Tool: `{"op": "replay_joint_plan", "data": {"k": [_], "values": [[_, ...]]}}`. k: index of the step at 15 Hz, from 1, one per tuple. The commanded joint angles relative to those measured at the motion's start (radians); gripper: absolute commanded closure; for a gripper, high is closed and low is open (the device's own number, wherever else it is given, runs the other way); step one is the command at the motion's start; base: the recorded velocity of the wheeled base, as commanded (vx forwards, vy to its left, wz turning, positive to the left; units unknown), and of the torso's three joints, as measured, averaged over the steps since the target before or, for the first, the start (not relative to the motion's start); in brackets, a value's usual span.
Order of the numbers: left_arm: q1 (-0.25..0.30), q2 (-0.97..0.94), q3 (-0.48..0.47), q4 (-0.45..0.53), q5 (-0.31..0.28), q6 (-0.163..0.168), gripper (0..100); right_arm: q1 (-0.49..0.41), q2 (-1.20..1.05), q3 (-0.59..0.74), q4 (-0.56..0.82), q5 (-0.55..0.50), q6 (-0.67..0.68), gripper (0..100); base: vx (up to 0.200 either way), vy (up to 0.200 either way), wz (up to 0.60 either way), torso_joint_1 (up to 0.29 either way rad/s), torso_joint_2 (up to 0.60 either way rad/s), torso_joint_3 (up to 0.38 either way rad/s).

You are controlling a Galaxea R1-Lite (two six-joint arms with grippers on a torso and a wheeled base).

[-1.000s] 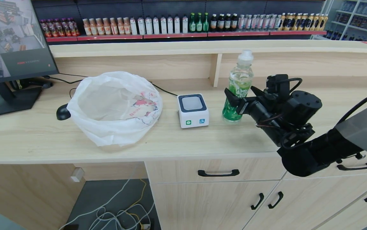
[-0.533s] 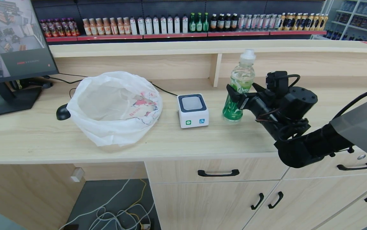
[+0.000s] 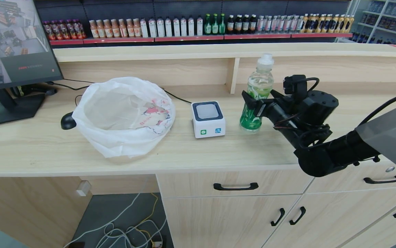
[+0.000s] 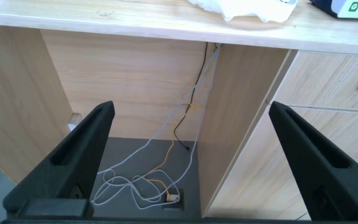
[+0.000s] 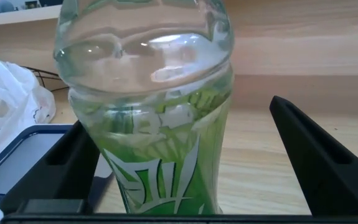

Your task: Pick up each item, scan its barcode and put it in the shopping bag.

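Observation:
A clear bottle point(image 3: 258, 93) with a green label and white cap stands upright on the wooden counter point(image 3: 184, 151), right of the scanner. My right gripper point(image 3: 257, 100) is open, one finger on each side of the bottle's lower half. In the right wrist view the bottle point(image 5: 160, 124) stands close up between the fingers of my right gripper point(image 5: 182, 124). The white cube scanner point(image 3: 208, 119) sits mid-counter. The white shopping bag point(image 3: 123, 115) lies open left of it. My left gripper point(image 4: 191, 107) hangs open in front of the counter edge, holding nothing.
A monitor point(image 3: 11, 44) stands at the counter's far left, with a black rounded object point(image 3: 67, 121) beside the bag. A raised ledge point(image 3: 218, 51) and an upright divider point(image 3: 233, 75) run behind the bottle. Drawers with black handles point(image 3: 235, 187) sit below, and cables point(image 4: 160, 180) lie on the floor.
My right gripper has moved only slightly, keeping its fingers around the bottle. The bottle, scanner and bag stay where they were.

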Motion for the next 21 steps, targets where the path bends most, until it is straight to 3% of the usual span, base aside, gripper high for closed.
{"op": "replay_joint_plan", "data": {"k": [1,15,21], "values": [[0.000,0.000,0.000,0.000,0.000,0.000,0,0.002,-0.011,-0.002,0.001,-0.001,0.000,0,0.000,0.000,0.00,0.000,0.00,0.000],[0.000,0.000,0.000,0.000,0.000,0.000,0,0.021,0.026,-0.008,0.016,-0.001,-0.022,0,0.000,0.000,0.00,0.000,0.00,0.000],[0.000,0.000,0.000,0.000,0.000,0.000,0,0.025,0.033,-0.112,0.105,0.001,-0.014,0,0.000,0.000,0.00,0.000,0.00,0.000]]}}
